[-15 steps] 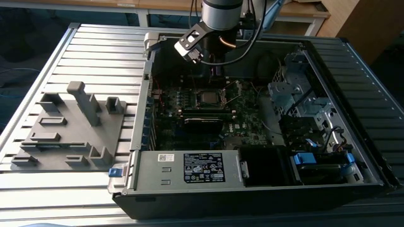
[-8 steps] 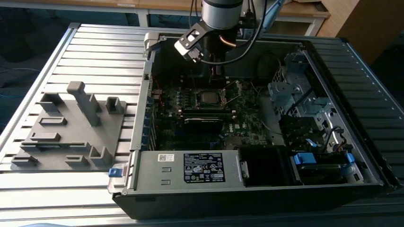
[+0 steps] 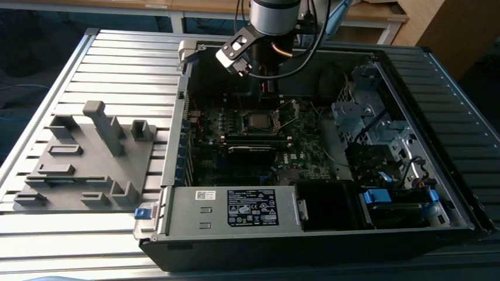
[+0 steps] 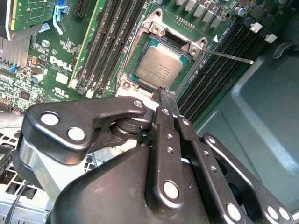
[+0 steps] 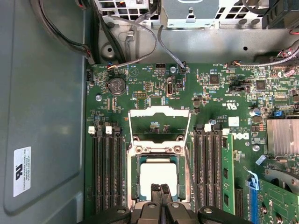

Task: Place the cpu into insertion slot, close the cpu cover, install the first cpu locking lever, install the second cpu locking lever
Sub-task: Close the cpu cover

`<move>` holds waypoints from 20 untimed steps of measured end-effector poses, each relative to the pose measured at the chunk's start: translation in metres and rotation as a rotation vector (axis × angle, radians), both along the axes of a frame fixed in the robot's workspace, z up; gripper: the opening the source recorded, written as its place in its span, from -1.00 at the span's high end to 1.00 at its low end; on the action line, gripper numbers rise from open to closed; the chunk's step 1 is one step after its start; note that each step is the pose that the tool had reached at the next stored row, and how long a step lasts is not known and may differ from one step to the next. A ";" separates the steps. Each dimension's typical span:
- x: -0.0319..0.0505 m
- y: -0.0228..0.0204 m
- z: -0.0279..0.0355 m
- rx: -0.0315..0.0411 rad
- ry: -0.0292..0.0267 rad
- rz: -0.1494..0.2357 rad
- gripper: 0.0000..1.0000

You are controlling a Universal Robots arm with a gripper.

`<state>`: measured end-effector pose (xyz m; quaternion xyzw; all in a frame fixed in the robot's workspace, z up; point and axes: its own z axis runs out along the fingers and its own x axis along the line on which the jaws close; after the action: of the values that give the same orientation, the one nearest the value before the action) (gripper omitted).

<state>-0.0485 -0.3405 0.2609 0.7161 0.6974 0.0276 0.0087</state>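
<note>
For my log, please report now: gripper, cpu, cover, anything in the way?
Gripper shut, empty, over cpu edge. Cpu lies in slot. Cover open. One lever sticks out, unlatched.

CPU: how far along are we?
Done: the cpu lies in the slot. In hand: nothing; the gripper is shut, empty, by the cpu's edge. Left: the cover stands open and a lever sticks out unlatched.

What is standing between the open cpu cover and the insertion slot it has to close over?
Only the pincer, its shut tips over the edge of the seated cpu; the cpu cover stands open beyond it.
</note>
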 end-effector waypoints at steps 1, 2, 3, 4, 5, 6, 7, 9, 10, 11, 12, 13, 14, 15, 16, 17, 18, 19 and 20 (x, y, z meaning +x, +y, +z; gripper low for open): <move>0.0000 0.0000 0.0000 0.0000 0.0000 0.000 0.79; 0.0000 0.0000 0.0001 0.0000 0.0000 0.000 0.79; 0.0000 0.0000 0.0003 -0.0001 0.0001 0.000 0.79; 0.0000 -0.0001 0.0007 -0.0004 0.0002 0.000 0.79; 0.0000 0.0000 0.0010 -0.0004 0.0002 0.000 0.79; 0.0000 0.0000 0.0012 -0.0001 0.0001 0.000 0.79; 0.0000 0.0000 0.0016 -0.0001 0.0001 0.000 0.79; 0.0000 0.0000 0.0025 -0.0001 0.0000 0.000 0.79; 0.0000 0.0000 0.0025 0.0002 -0.0001 0.000 0.79; 0.0000 0.0000 0.0026 0.0003 -0.0002 0.000 0.79; 0.0000 0.0000 0.0032 -0.0002 0.0001 0.000 0.79; 0.0000 0.0000 0.0037 -0.0003 0.0002 0.000 0.79; 0.0000 0.0000 0.0042 -0.0001 0.0001 0.000 0.79; 0.0000 0.0000 0.0049 -0.0001 0.0001 0.000 0.79; 0.0000 0.0000 0.0056 -0.0001 0.0000 0.000 0.79; 0.0000 0.0000 0.0066 -0.0001 0.0000 0.000 0.79; 0.0000 0.0000 0.0074 0.0000 0.0000 0.000 0.79; 0.0000 0.0000 0.0084 0.0000 0.0000 0.000 0.79; 0.0000 0.0000 0.0094 -0.0001 0.0000 0.000 0.79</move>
<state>-0.0485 -0.3406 0.2703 0.7161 0.6974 0.0275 0.0087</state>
